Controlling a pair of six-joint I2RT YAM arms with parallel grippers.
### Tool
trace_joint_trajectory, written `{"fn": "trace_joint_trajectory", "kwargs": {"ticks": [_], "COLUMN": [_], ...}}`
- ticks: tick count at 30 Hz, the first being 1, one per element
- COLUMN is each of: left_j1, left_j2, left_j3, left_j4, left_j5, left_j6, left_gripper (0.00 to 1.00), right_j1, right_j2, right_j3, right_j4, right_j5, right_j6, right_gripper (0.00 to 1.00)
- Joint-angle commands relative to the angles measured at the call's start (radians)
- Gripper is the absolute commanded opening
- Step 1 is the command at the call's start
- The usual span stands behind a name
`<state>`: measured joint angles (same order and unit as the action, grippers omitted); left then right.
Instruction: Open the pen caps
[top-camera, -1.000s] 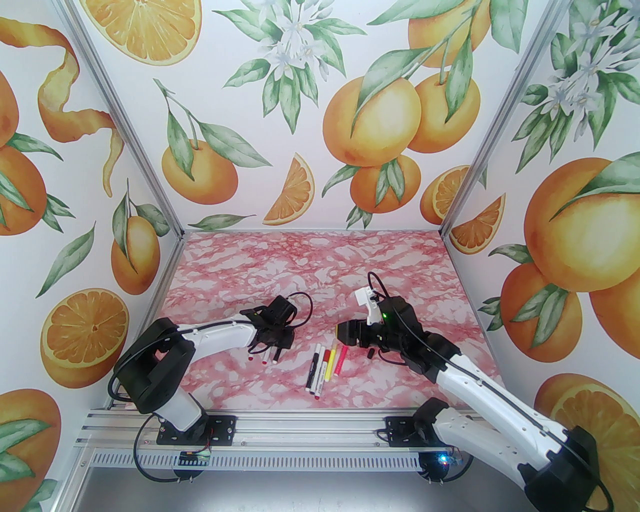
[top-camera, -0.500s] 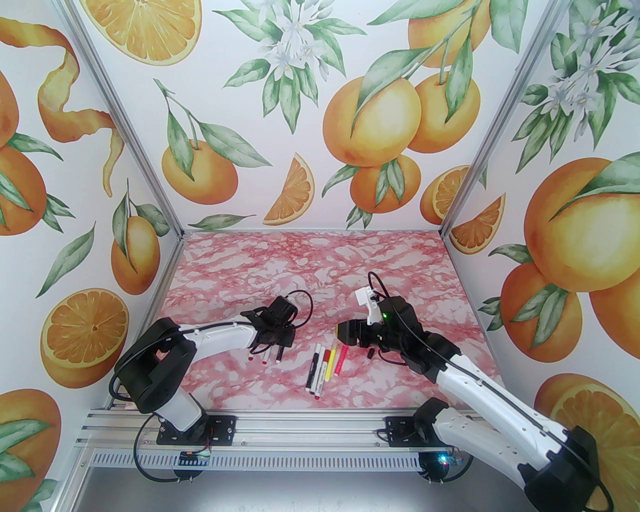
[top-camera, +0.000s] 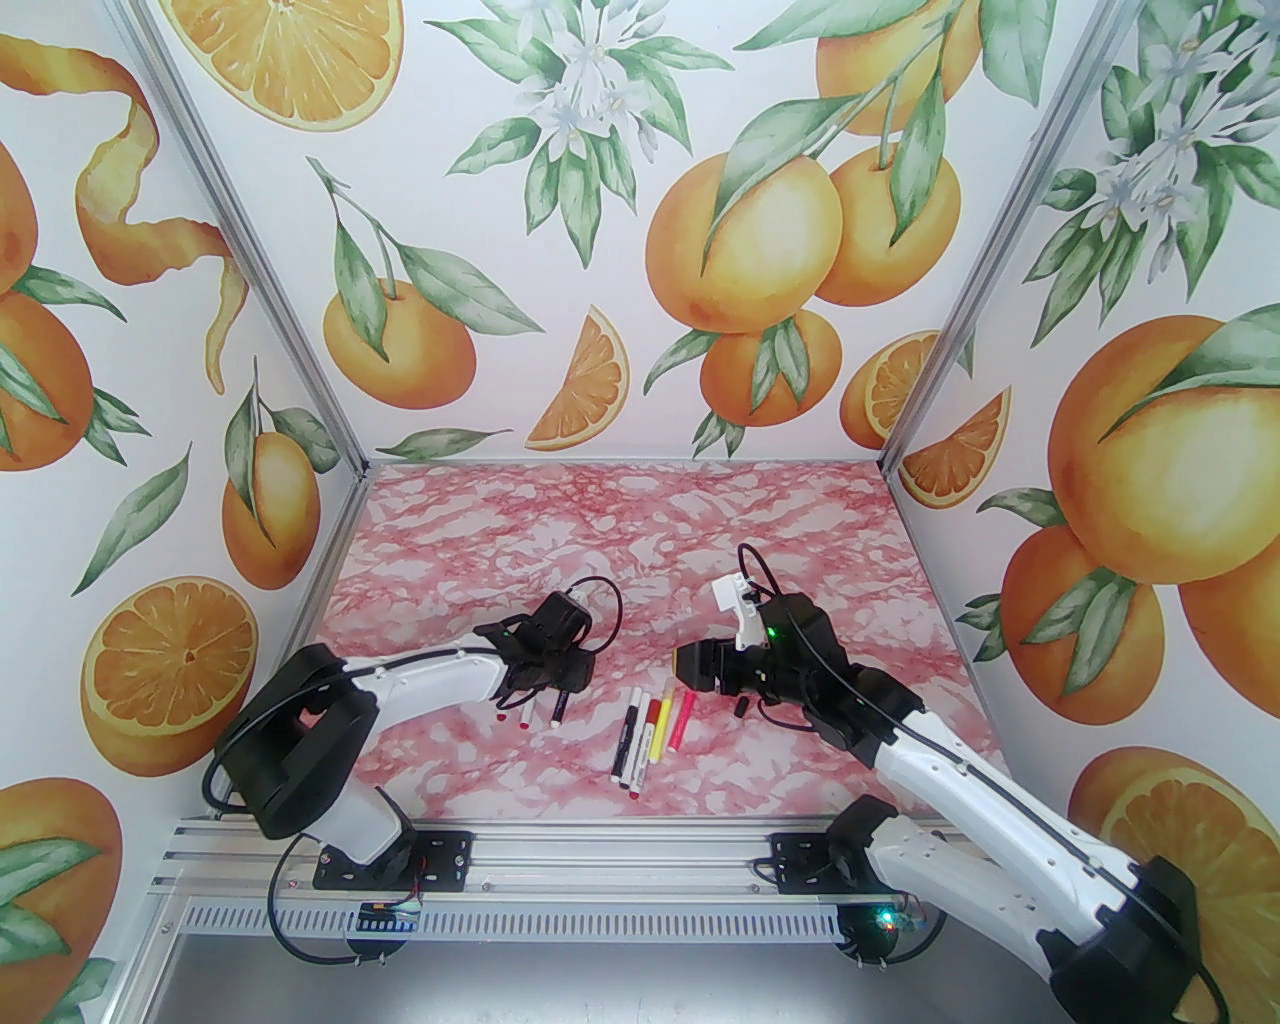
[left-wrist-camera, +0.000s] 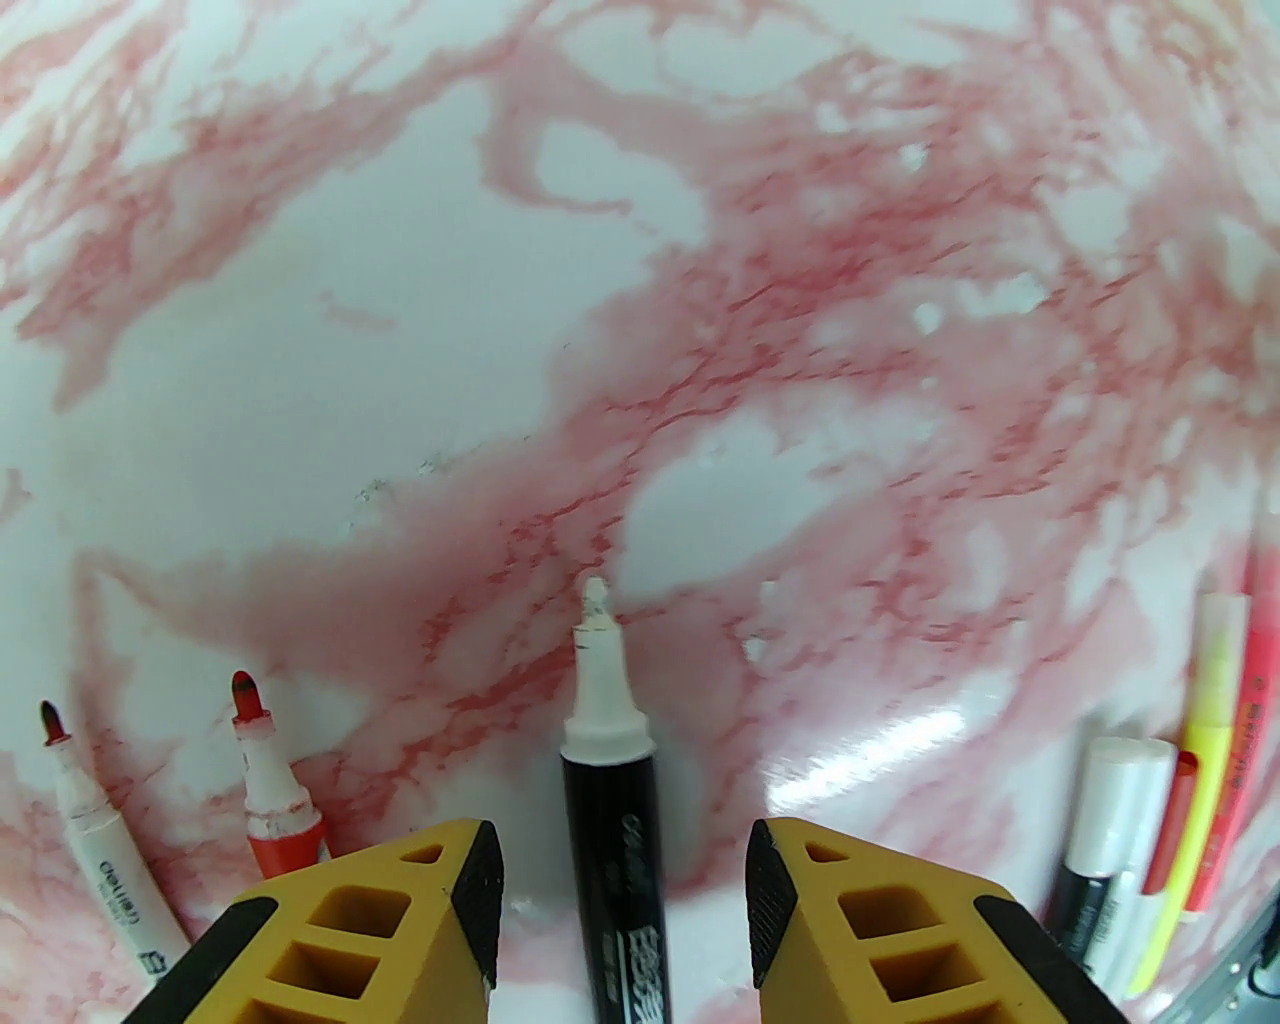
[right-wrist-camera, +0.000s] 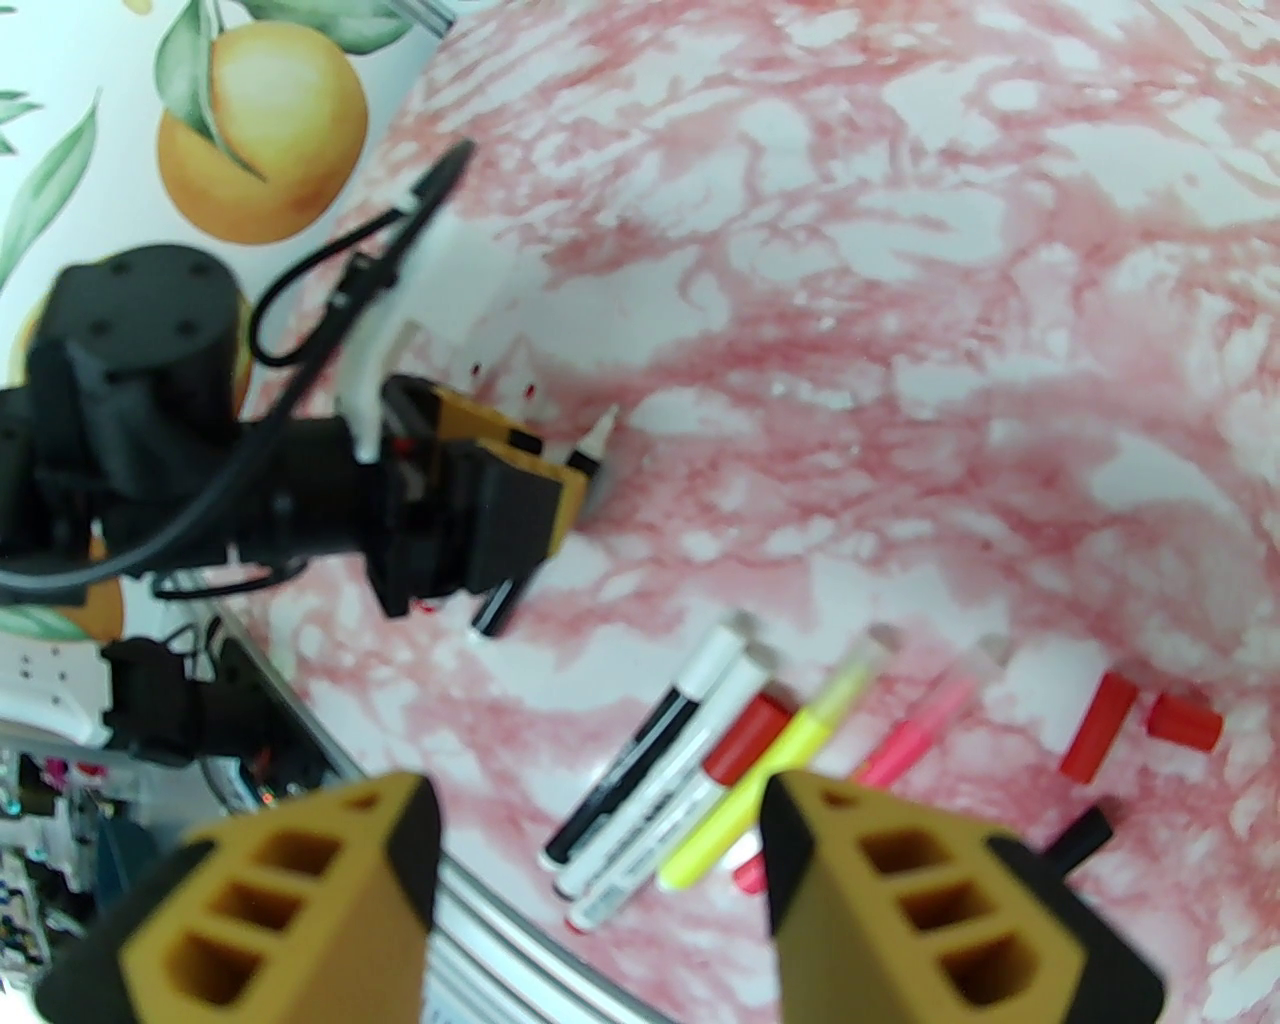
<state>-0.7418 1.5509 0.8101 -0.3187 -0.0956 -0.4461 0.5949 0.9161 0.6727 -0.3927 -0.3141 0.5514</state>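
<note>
Your left gripper (left-wrist-camera: 625, 880) has just let go: the uncapped black pen (left-wrist-camera: 610, 790) lies on the counter (left-wrist-camera: 400, 400) between its parted jaws. Your right gripper (right-wrist-camera: 600, 840) hangs released over the capped pens (right-wrist-camera: 700, 760), which remain to do.

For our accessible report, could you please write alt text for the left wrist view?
A black-barrelled marker with a bare white tip lies on the pink marbled table between the left gripper's open yellow fingers. Two uncapped red-tipped white markers lie left of it, capped pens at right.
</note>
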Motion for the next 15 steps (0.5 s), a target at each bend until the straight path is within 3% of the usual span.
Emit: {"fn": "trace_joint_trajectory", "kwargs": {"ticks": [1,9,15], "left_j1": [-0.014,-0.075,-0.142], "left_j2": [-0.081,-0.158,-0.106], "left_j3": [0.045,0.021,0.022], "left_j4": [-0.039,-0.076,-0.056], "left_j5": [0.066,0.289,0.33], "left_j6": [0.006,-0.108,-0.16], "left_gripper": [0.46,0.46,0.47], "right_j1": [0.002,0.0,0.002], "right_j2": [-0.005,-0.006,-0.012], "right_j3": [0.017,0.047,0.065], "right_j4": [-0.021,-0.067,-0.092], "right_j5": [0.023,0.053,0.067], "right_j6": [-0.011,-0.018,-0.026], "right_gripper": [0.58,0.57,0.56]}}
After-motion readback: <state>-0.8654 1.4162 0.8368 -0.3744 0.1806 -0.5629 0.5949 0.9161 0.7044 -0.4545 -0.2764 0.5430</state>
